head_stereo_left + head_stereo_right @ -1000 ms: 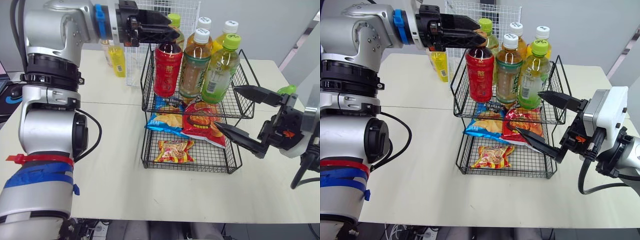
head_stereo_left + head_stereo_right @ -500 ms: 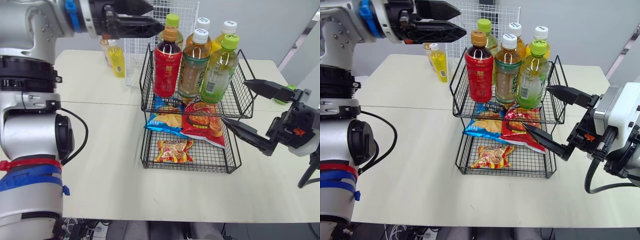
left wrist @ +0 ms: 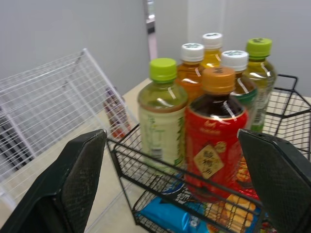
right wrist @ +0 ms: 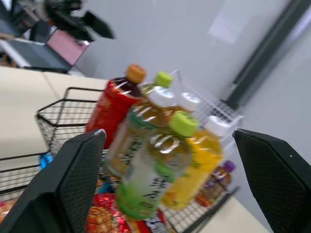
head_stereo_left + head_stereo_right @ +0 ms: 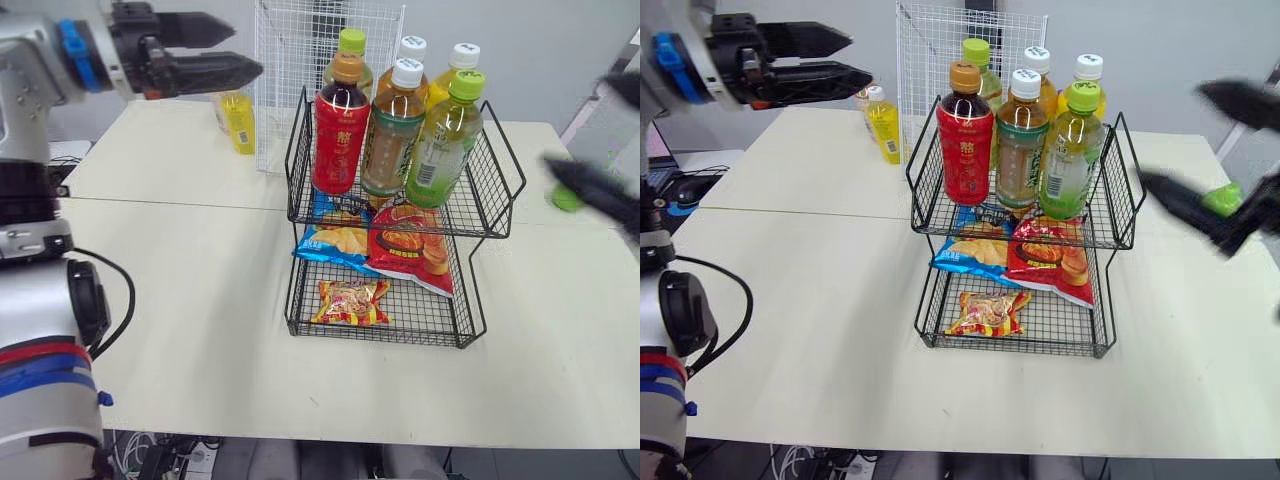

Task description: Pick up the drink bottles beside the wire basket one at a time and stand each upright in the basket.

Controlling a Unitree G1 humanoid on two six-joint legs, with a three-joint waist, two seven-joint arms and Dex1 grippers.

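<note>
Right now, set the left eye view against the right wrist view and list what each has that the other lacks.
Left eye view's own: the yellow bottle standing on the table beside the white grid panel, and the small snack packet on the bottom tier of the wire basket. Right wrist view's own: a laptop on a far desk. Shared: the six upright bottles in the top tier, the red chip bag, and the open left gripper.

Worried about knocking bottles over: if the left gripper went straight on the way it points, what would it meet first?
Likely the rear green-capped bottle in the wire basket, judging by the left gripper's wrist view; depth is unclear.
</note>
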